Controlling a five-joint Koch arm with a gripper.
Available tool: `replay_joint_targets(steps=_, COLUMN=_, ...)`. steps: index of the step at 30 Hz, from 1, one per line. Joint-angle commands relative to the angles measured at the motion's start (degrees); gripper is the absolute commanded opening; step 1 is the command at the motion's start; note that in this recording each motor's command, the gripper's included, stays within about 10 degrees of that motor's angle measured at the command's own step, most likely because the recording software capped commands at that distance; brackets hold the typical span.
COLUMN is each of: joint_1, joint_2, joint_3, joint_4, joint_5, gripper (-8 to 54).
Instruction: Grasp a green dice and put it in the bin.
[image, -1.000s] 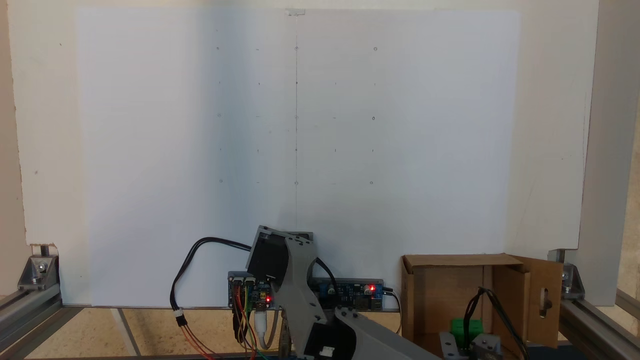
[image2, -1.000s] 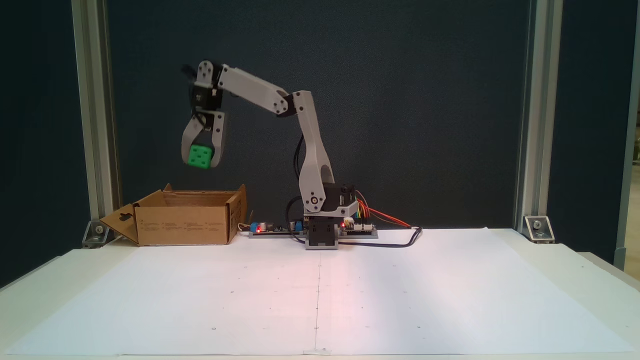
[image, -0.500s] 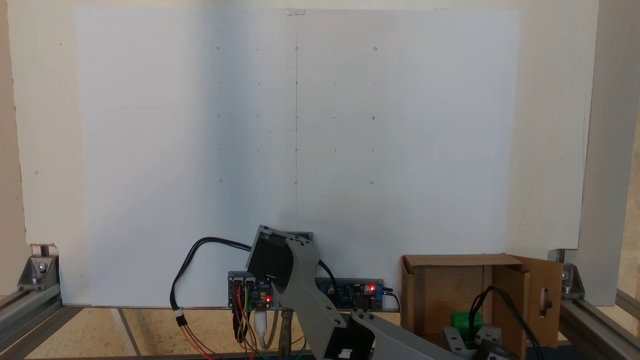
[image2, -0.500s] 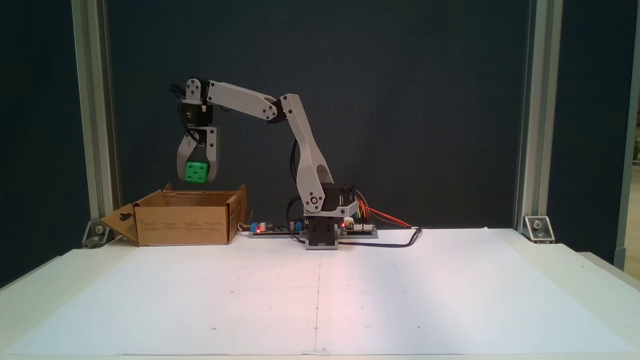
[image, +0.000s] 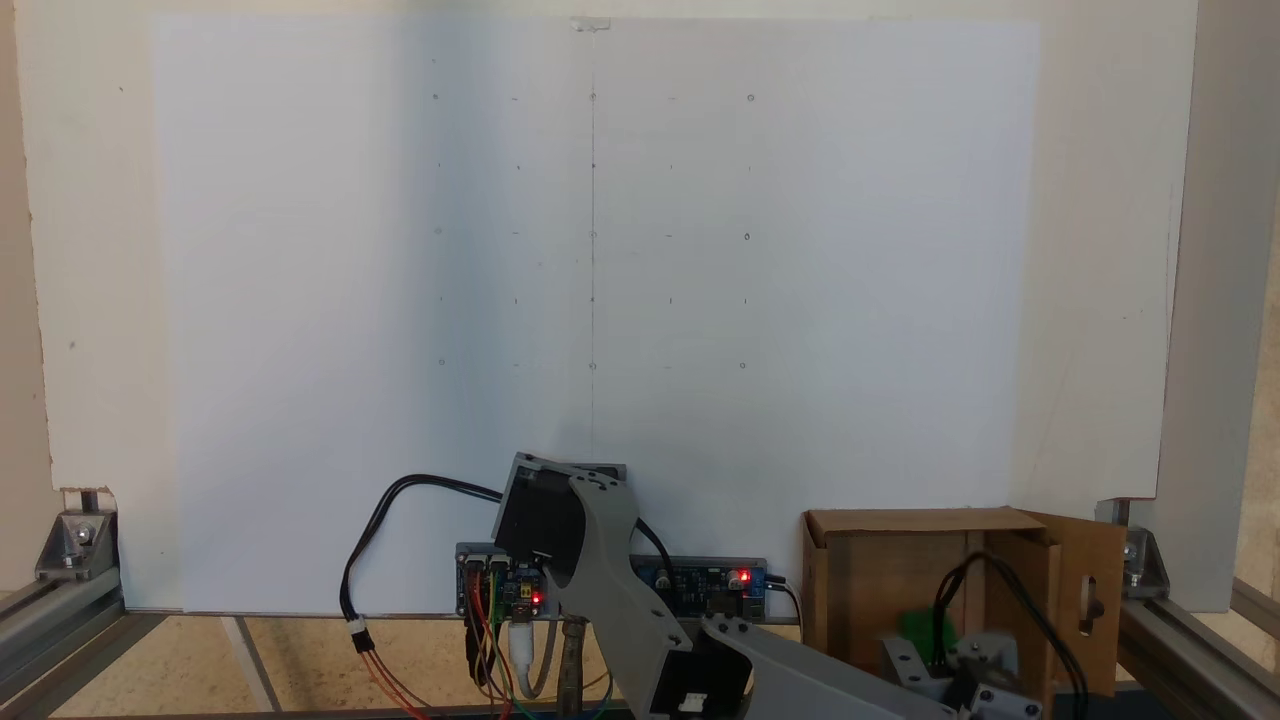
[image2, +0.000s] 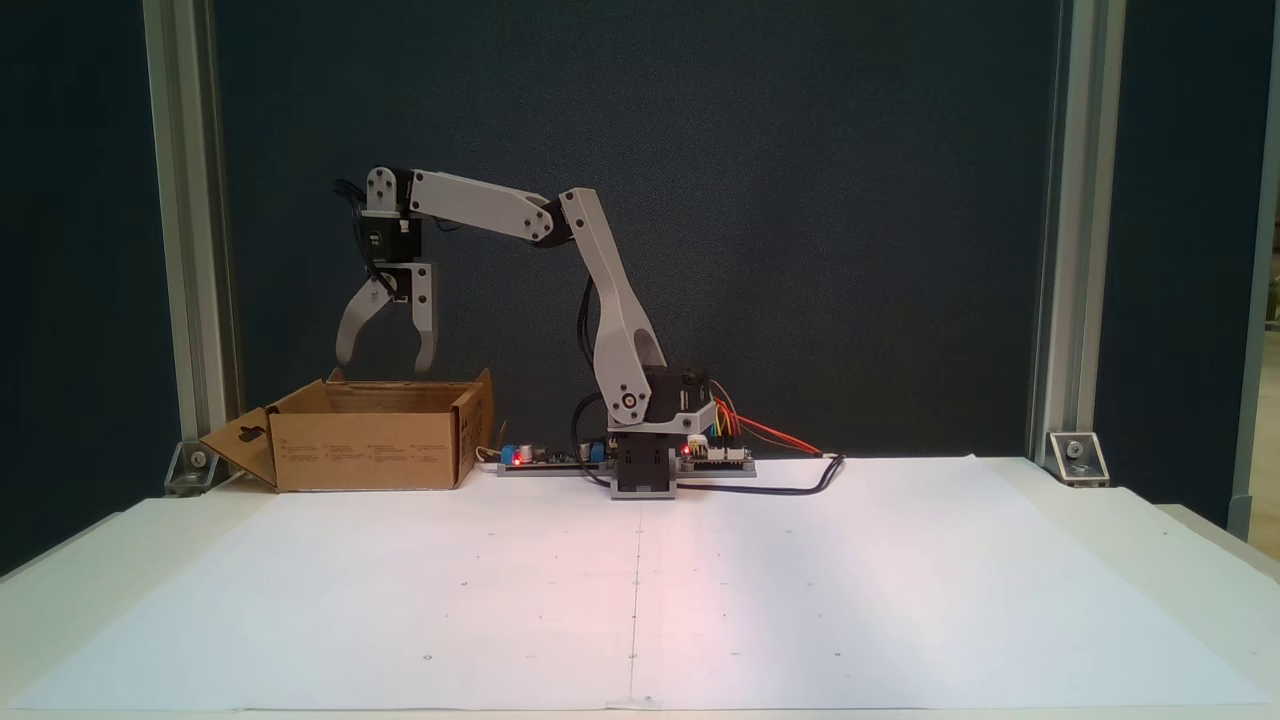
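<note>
**Gripper spread above the bin, dice down inside**

We are seeing the gripper hanging with its two pale grey plastic jaws parted wide and nothing between them, pointing straight down just above the open top of the bin. In a fixed view from the front, the bin is sitting at about nine o'clock from the arm's base, a brown corrugated cardboard box with a printed front wall and one flap folding out at its far side, pierced by a keyhole-shaped slot.

In a fixed view from above, we are looking into the bin at about four o'clock in the frame. The green dice is lying inside it as a dim green patch, blurred and partly covered by the arm's wrist parts and a looping black cable, so its pips are not readable. The gripper's tips are hard to make out there.

The tabletop is carrying a smooth white paper sheet with faint dots and a centre line. The arm's links are matte grey with black motor blocks; circuit boards with red lights and coloured wires are lying beside its base.
</note>
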Motion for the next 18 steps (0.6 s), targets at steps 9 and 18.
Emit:
replay_joint_targets(steps=9, joint_1=-22.6, joint_2=12.0, joint_3=-1.0, joint_4=3.3, joint_5=16.8, gripper=41.0)
replay_joint_targets(steps=18, joint_1=-54.8, joint_2=23.6, joint_3=-0.9, joint_4=3.3, joint_5=30.4, gripper=42.2)
